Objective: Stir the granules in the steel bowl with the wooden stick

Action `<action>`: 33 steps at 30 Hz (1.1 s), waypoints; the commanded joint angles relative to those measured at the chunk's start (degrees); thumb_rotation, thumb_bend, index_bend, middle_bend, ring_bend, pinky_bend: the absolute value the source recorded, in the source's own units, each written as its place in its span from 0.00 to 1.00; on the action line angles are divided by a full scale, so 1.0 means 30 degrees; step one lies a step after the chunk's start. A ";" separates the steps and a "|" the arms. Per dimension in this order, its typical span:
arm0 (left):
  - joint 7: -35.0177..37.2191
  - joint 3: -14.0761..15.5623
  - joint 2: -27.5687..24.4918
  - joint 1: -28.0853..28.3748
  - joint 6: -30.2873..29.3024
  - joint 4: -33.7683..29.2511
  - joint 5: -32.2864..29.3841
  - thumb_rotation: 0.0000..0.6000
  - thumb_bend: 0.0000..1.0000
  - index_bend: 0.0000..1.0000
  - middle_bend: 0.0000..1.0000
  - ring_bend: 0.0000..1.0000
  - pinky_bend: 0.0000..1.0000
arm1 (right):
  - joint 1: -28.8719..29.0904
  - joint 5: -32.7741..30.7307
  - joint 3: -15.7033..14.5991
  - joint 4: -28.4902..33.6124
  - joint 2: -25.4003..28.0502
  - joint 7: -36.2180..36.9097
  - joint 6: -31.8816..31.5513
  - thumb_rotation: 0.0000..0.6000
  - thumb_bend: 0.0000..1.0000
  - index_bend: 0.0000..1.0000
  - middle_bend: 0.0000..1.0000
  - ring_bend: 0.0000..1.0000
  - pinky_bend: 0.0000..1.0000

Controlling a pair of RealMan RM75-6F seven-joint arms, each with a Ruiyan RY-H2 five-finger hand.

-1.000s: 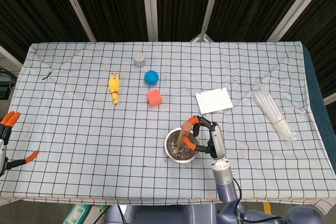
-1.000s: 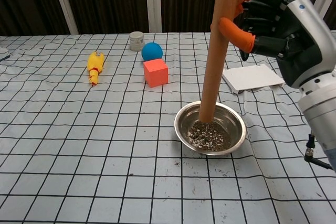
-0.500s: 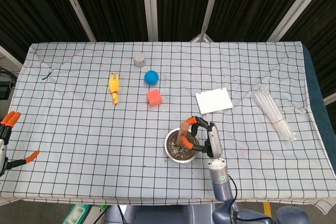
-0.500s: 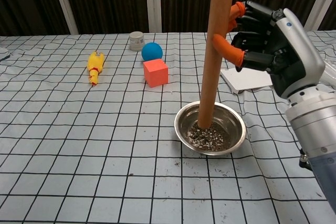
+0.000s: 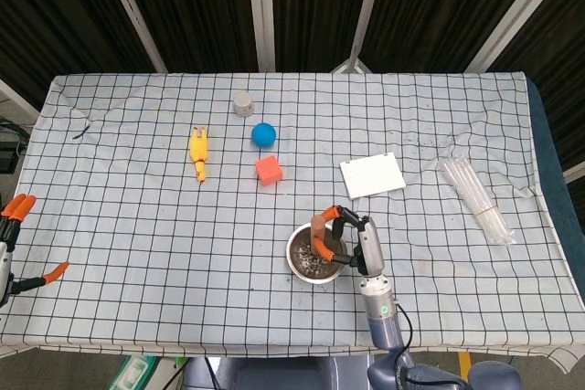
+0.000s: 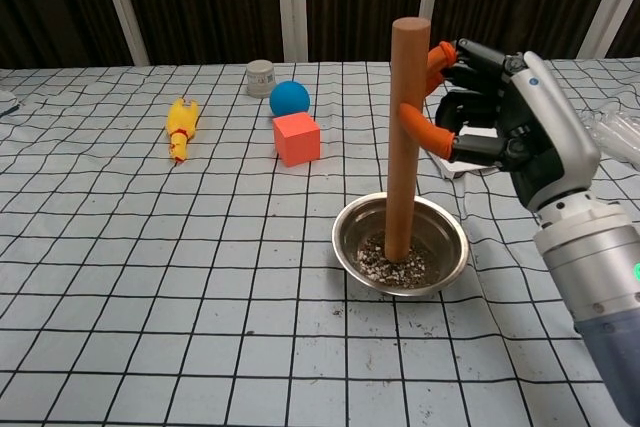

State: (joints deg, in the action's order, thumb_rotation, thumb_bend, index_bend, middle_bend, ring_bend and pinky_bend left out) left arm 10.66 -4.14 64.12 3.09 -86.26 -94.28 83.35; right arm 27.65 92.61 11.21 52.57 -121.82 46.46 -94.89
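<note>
Our right hand [image 6: 500,117] grips the stiff, light wooden stick [image 6: 403,147] high up; granules [image 6: 395,262] below should shift easily

The right hand [image 6: 500,112] grips the wooden stick [image 6: 403,142] near its top, orange fingertips [image 6: 425,132] wrapped against the shaft. The stick stands nearly upright, its lower end planted in the grey granules [image 6: 397,262] at the bottom of the steel bowl [image 6: 355,222], which sits on the checked tablecloth [image 6: 150,297]. Behind the bowl lie an orange cube [image 6: 296,138], a blue ball [image 6: 289,98] just beyond it, a small grey cylinder [image 6: 260,77] and, further left, a yellow rubber chicken [image 6: 180,128]. A white pad [image 6: 480,150] shows partly behind the hand.
</note>
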 commanded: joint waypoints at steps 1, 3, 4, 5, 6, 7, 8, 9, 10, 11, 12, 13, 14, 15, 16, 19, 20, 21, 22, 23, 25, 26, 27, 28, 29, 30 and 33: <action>0.0017 -0.0004 -0.0004 -0.0003 -0.0001 -0.0004 -0.0007 1.00 0.04 0.00 0.00 0.00 0.00 | -0.0062 -0.0021 -0.0166 -0.0358 -0.0197 0.0135 -0.0011 1.00 0.84 0.82 0.68 0.73 0.74; 0.0023 -0.0005 -0.0006 -0.0008 -0.0019 0.0000 0.0007 1.00 0.04 0.00 0.00 0.00 0.00 | -0.0092 -0.0024 -0.0231 -0.0525 -0.0271 0.0175 -0.0031 1.00 0.84 0.82 0.68 0.73 0.74; 0.0017 -0.0004 -0.0008 -0.0007 -0.0021 0.0001 0.0013 1.00 0.04 0.00 0.00 0.00 0.00 | -0.0106 -0.0032 -0.0247 -0.0571 -0.0295 0.0192 -0.0038 1.00 0.84 0.82 0.68 0.73 0.74; 0.0004 0.0001 -0.0013 -0.0009 -0.0021 0.0004 0.0016 1.00 0.04 0.00 0.00 0.00 0.00 | -0.0121 -0.0027 -0.0265 -0.0629 -0.0318 0.0201 -0.0075 1.00 0.84 0.82 0.68 0.73 0.74; 0.0006 0.0004 -0.0013 -0.0014 -0.0025 0.0004 0.0016 1.00 0.04 0.00 0.00 0.00 0.00 | -0.0124 -0.0016 -0.0273 -0.0654 -0.0324 0.0200 -0.0105 1.00 0.84 0.82 0.68 0.73 0.74; 0.0020 0.0004 -0.0014 -0.0022 -0.0034 -0.0001 0.0014 1.00 0.04 0.00 0.00 0.00 0.00 | -0.0116 0.0011 -0.0274 -0.0658 -0.0313 0.0192 -0.0157 1.00 0.84 0.82 0.68 0.73 0.74; 0.0026 0.0002 -0.0015 -0.0026 -0.0042 -0.0001 0.0013 1.00 0.04 0.00 0.00 0.00 0.00 | -0.0099 0.0033 -0.0254 -0.0636 -0.0295 0.0171 -0.0211 1.00 0.84 0.82 0.68 0.73 0.74; 0.0030 0.0003 -0.0014 -0.0028 -0.0050 -0.0005 0.0023 1.00 0.04 0.00 0.00 0.00 0.00 | -0.0064 0.0069 -0.0205 -0.0561 -0.0249 0.0145 -0.0296 1.00 0.84 0.82 0.68 0.73 0.74; 0.0037 0.0005 -0.0016 -0.0030 -0.0055 -0.0013 0.0031 1.00 0.04 0.00 0.00 0.00 0.00 | -0.0034 0.0097 -0.0149 -0.0467 -0.0203 0.0133 -0.0376 1.00 0.84 0.82 0.68 0.73 0.74; 0.0037 0.0003 -0.0019 -0.0034 -0.0073 -0.0015 0.0044 1.00 0.04 0.00 0.00 0.00 0.00 | 0.0018 0.0159 -0.0078 -0.0290 -0.0114 0.0087 -0.0496 1.00 0.84 0.82 0.68 0.73 0.74; 0.0034 -0.0001 -0.0017 -0.0036 -0.0086 -0.0015 0.0050 1.00 0.04 0.00 0.00 0.00 0.00 | 0.0051 0.0203 -0.0043 -0.0161 -0.0044 0.0035 -0.0559 1.00 0.84 0.82 0.68 0.73 0.74; 0.0038 -0.0004 -0.0013 -0.0039 -0.0102 -0.0015 0.0059 1.00 0.04 0.00 0.00 0.00 0.00 | 0.0111 0.0304 0.0017 0.0078 0.0086 -0.0067 -0.0700 1.00 0.84 0.82 0.68 0.73 0.74; 0.0049 -0.0004 -0.0010 -0.0039 -0.0103 -0.0019 0.0063 1.00 0.04 0.00 0.00 0.00 0.00 | 0.0167 0.0416 0.0068 0.0359 0.0233 -0.0202 -0.0843 1.00 0.84 0.82 0.68 0.73 0.74; 0.0050 -0.0006 -0.0009 -0.0039 -0.0112 -0.0020 0.0071 1.00 0.04 0.00 0.00 0.00 0.00 | 0.0212 0.0520 0.0102 0.0730 0.0422 -0.0403 -0.0951 1.00 0.84 0.82 0.68 0.73 0.74; 0.0026 0.0001 -0.0003 -0.0038 -0.0127 -0.0026 0.0106 1.00 0.04 0.00 0.00 0.00 0.00 | 0.0272 0.0732 0.0126 0.1173 0.0651 -0.0685 -0.1175 1.00 0.84 0.82 0.68 0.73 0.74; -0.0009 0.0009 0.0011 -0.0038 -0.0149 -0.0030 0.0143 1.00 0.04 0.00 0.00 0.00 0.00 | 0.0200 0.0679 0.0041 0.1747 0.0925 -0.1038 -0.1056 1.00 0.84 0.82 0.68 0.73 0.74; -0.0014 0.0009 0.0013 -0.0037 -0.0155 -0.0032 0.0151 1.00 0.04 0.00 0.00 0.00 0.00 | 0.0172 0.0642 0.0014 0.1809 0.0953 -0.1089 -0.1011 1.00 0.84 0.82 0.68 0.73 0.74; -0.0020 0.0011 0.0015 -0.0039 -0.0163 -0.0035 0.0160 1.00 0.04 0.00 0.00 0.00 0.00 | 0.0123 0.0569 -0.0031 0.1855 0.0975 -0.1130 -0.0931 1.00 0.84 0.82 0.68 0.73 0.74; -0.0030 0.0016 0.0017 -0.0040 -0.0163 -0.0036 0.0165 1.00 0.04 0.00 0.00 0.00 0.00 | 0.0069 0.0495 -0.0089 0.1838 0.0971 -0.1142 -0.0850 1.00 0.84 0.82 0.68 0.73 0.74; -0.0035 0.0017 0.0017 -0.0039 -0.0160 -0.0038 0.0165 1.00 0.04 0.00 0.00 0.00 0.00 | 0.0033 0.0445 -0.0127 0.1791 0.0958 -0.1142 -0.0795 1.00 0.84 0.82 0.68 0.73 0.74; -0.0033 0.0017 0.0010 -0.0032 -0.0137 -0.0044 0.0153 1.00 0.04 0.00 0.00 0.00 0.00 | -0.0072 0.0319 -0.0248 0.1508 0.0866 -0.1086 -0.0665 1.00 0.84 0.82 0.68 0.73 0.74; -0.0033 0.0019 0.0009 -0.0027 -0.0122 -0.0043 0.0147 1.00 0.04 0.00 0.00 0.00 0.00 | -0.0125 0.0258 -0.0312 0.1316 0.0794 -0.1027 -0.0603 1.00 0.84 0.82 0.68 0.73 0.74; -0.0034 0.0020 0.0007 -0.0028 -0.0121 -0.0041 0.0145 1.00 0.04 0.00 0.00 0.00 0.00 | -0.0161 0.0216 -0.0352 0.1182 0.0743 -0.0978 -0.0561 1.00 0.84 0.82 0.68 0.73 0.74; -0.0039 0.0020 0.0008 -0.0027 -0.0122 -0.0040 0.0146 1.00 0.04 0.00 0.00 0.00 0.00 | -0.0209 0.0155 -0.0408 0.0972 0.0661 -0.0896 -0.0498 1.00 0.84 0.82 0.68 0.73 0.74; -0.0041 0.0021 0.0009 -0.0028 -0.0121 -0.0037 0.0146 1.00 0.04 0.00 0.00 0.00 0.00 | -0.0239 0.0115 -0.0442 0.0825 0.0601 -0.0844 -0.0456 1.00 0.84 0.82 0.68 0.73 0.74; -0.0035 0.0022 0.0008 -0.0024 -0.0113 -0.0037 0.0146 1.00 0.04 0.00 0.00 0.00 0.00 | -0.0287 0.0046 -0.0494 0.0598 0.0506 -0.0761 -0.0379 1.00 0.84 0.82 0.68 0.73 0.74; -0.0038 0.0023 0.0010 -0.0017 -0.0092 -0.0032 0.0135 1.00 0.04 0.00 0.00 0.00 0.00 | -0.0363 -0.0034 -0.0600 0.0043 0.0266 -0.0544 -0.0285 1.00 0.84 0.82 0.68 0.73 0.74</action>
State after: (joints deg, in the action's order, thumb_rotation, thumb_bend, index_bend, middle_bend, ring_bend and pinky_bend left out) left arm 10.55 -4.08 64.15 3.04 -86.53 -94.37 83.75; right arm 26.73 92.68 9.62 53.16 -120.67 44.50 -95.94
